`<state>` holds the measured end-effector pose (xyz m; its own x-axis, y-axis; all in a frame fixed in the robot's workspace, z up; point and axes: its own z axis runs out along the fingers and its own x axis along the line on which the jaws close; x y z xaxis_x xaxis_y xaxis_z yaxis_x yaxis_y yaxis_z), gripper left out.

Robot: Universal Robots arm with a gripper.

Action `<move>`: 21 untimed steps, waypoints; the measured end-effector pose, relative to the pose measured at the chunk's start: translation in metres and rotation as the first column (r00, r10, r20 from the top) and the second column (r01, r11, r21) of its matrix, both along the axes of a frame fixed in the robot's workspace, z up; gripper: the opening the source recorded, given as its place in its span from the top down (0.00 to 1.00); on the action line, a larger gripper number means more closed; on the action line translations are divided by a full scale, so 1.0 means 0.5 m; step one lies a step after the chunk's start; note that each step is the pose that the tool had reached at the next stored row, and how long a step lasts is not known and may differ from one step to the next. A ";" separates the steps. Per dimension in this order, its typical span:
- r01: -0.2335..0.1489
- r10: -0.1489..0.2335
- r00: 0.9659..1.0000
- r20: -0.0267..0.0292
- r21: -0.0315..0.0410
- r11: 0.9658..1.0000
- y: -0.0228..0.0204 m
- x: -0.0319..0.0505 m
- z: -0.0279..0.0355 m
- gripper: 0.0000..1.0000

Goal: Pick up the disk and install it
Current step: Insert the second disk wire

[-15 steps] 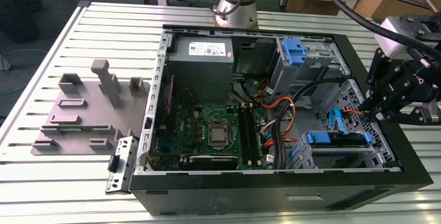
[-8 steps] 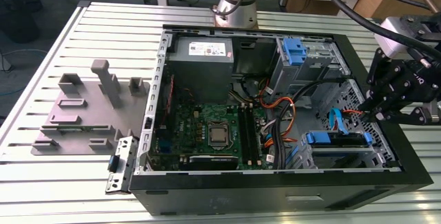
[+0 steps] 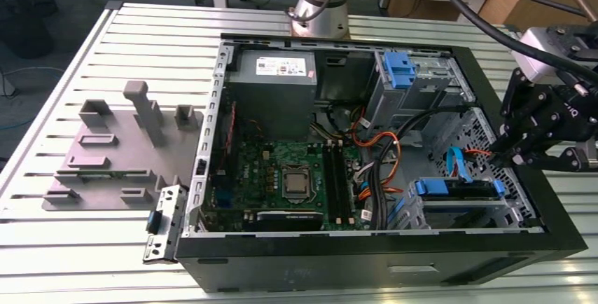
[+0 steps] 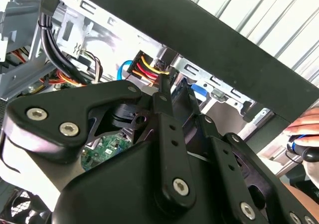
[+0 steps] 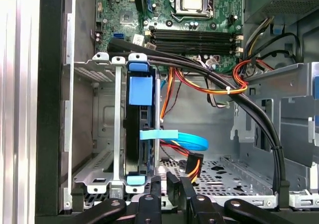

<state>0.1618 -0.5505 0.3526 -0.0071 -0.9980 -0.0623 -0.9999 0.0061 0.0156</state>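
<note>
First wrist view: disk (image 5: 141, 134) apparently seated in its bay, tool (image 5: 167, 196) just beside it, spread unclear.

The exterior view looks down from high on my open computer case (image 3: 374, 248). Both wrist views sit close at its wall, sharing the drive cage (image 5: 117, 134) area.

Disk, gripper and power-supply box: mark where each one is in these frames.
disk (image 5: 138, 92): first wrist view, on its blue carrier rail, seated edge-on in the drive cage.
gripper (image 3: 540, 158): exterior view, midway between its fingertips, over the case's edge.
power-supply box (image 3: 280, 80): exterior view, on its grey side below the white sticker.
</note>
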 end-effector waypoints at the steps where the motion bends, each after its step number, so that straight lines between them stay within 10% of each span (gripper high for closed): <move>1: 0.000 0.000 1.000 0.000 0.000 1.000 0.0000 0.000 -0.002 0.71; 21: 0.000 0.000 1.000 0.000 -0.001 1.000 0.0009 0.011 -0.013 0.71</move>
<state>0.1672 -0.5500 0.3459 -0.0071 -0.9981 -0.0617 -0.9999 0.0061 0.0155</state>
